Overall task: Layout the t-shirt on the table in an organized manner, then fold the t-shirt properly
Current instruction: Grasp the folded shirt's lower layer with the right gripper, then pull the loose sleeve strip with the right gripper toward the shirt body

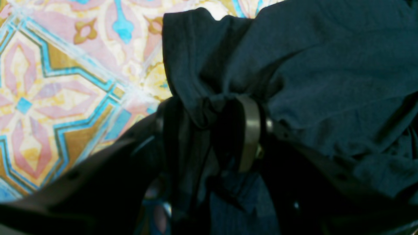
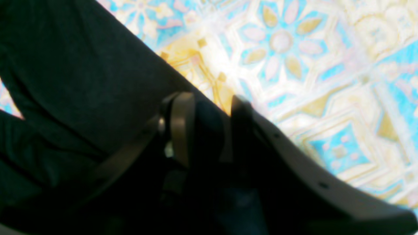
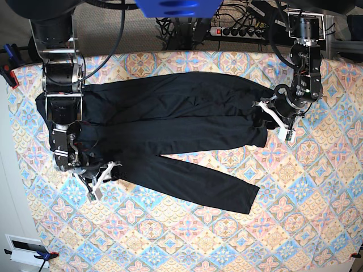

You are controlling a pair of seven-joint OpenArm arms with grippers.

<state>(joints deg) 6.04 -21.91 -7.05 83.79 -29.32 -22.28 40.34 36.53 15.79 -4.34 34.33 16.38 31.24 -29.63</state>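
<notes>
Both grippers are part open at the shirt, which lies stretched wide across the table. Left gripper is part open at a bunched-up edge, right gripper has its jaws narrow on a flat edge.

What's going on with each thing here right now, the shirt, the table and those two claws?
t-shirt: spread in long folds, with a gripper at each end.
table: patterned cloth, partly under the shirt.
left gripper: part open at bunched fabric.
right gripper: part open at the shirt's edge.
</notes>
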